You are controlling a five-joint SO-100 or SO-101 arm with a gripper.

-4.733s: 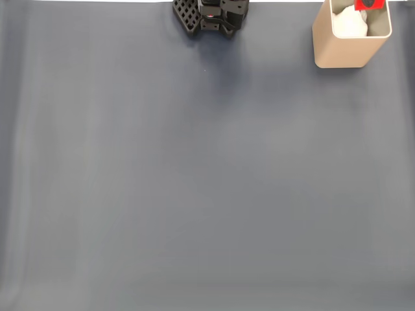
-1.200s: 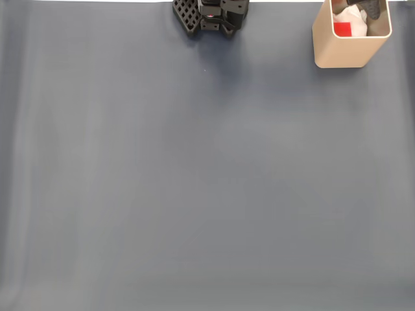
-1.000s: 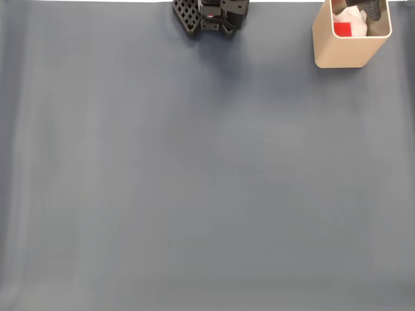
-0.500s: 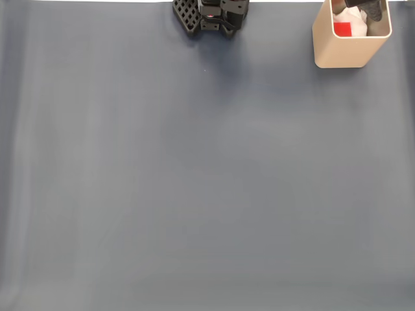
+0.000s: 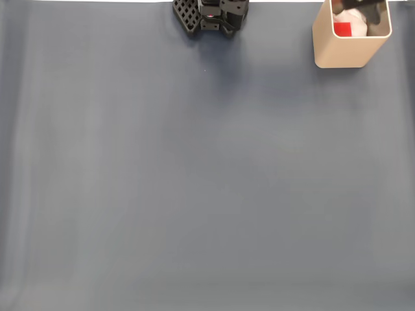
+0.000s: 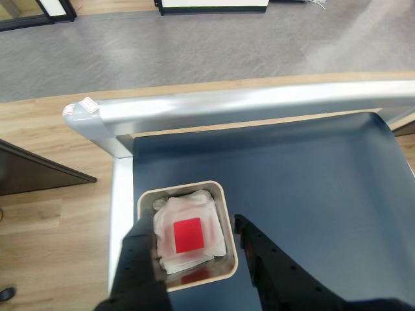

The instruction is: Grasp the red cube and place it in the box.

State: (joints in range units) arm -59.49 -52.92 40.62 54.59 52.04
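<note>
The red cube (image 6: 189, 234) lies flat on white crumpled padding (image 6: 193, 206) inside the beige box (image 6: 182, 187), free of any grip. In the fixed view the box (image 5: 343, 55) stands at the mat's top right corner, with the cube (image 5: 342, 29) showing red inside it. My gripper (image 6: 192, 224) hovers straight above the box's mouth and is open, one black finger (image 6: 139, 259) over the left wall and the other (image 6: 262, 262) outside the right wall. In the fixed view, dark parts of the gripper (image 5: 363, 6) cross the box's top edge.
A second black gripper (image 5: 211, 14) sits at the top middle of the dark blue mat (image 5: 194, 181). In the wrist view a silver table rail (image 6: 259, 100) runs just beyond the box, with wooden floor (image 6: 45, 142) past it.
Earlier the cube was held at the box's upper right rim; it now lies inside. Over the last second the gripper's dark parts drifted slightly left over the box.
</note>
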